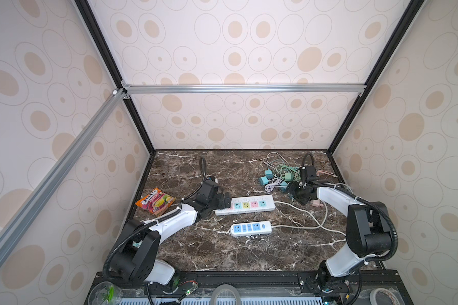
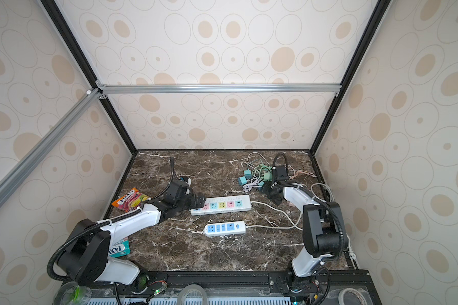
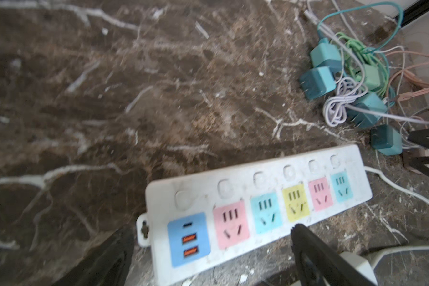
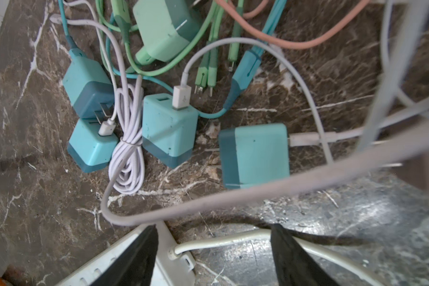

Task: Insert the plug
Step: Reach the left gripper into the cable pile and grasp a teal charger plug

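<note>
Plug (image 4: 254,154) prongs — both wrist views (top views probably too small).

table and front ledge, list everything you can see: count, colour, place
long power strip: one, white with pastel sockets, table centre
short power strip: one, white with blue sockets, in front of the long one
teal charger plugs: four, teal, far right of the table
green charger plug: one, light green, among the teal ones
cables: several, white, green, teal and pink, tangled around the plugs
candy bag: one, orange and pink, left edge
packet: one, teal, front left, partly behind the left arm
tape roll: one, grey, front ledge
table: one, dark brown marble
left gripper: one, black, open over the long strip's left end
right gripper: one, black, open beside the plugs
</note>
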Robot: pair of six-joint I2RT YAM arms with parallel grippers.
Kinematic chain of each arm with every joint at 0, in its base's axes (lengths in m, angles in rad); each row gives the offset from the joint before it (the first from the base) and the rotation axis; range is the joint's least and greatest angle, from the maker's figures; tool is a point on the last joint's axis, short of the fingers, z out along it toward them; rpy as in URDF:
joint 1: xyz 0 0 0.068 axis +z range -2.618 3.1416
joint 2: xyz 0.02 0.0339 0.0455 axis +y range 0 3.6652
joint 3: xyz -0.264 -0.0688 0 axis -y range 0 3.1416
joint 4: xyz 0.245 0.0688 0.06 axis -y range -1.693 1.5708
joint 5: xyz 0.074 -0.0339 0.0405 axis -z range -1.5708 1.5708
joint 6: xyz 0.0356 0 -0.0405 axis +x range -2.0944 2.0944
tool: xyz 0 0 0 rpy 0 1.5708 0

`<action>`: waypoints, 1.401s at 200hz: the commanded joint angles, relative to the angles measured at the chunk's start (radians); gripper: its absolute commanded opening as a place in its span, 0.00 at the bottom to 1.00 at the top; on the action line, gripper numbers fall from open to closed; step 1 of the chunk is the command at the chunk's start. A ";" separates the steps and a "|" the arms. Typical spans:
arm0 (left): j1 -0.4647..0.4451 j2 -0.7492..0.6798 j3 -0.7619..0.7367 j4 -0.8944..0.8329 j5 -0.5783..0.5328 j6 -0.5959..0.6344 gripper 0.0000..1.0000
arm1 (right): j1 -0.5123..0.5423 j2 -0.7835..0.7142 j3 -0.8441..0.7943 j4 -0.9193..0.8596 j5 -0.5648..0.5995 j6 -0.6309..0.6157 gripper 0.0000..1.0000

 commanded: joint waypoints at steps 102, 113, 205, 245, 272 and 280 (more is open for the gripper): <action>-0.132 0.755 0.976 -0.383 0.030 0.517 0.92 | 0.000 -0.284 -0.110 -0.019 0.123 -0.180 0.99; -0.133 0.817 1.072 -0.433 0.039 0.554 0.90 | 0.000 -0.297 -0.115 -0.030 0.134 -0.201 0.99; -0.115 1.078 1.430 -0.500 0.069 0.714 0.85 | -0.001 -0.314 -0.134 -0.039 0.150 -0.241 0.99; -0.105 1.144 1.502 -0.514 0.158 0.755 0.76 | -0.001 -0.317 -0.119 -0.054 0.153 -0.249 0.99; -0.104 1.185 1.548 -0.518 0.194 0.775 0.72 | -0.001 -0.326 -0.118 -0.063 0.159 -0.255 0.99; -0.103 1.194 1.557 -0.522 0.207 0.781 0.71 | -0.001 -0.330 -0.117 -0.068 0.164 -0.259 0.99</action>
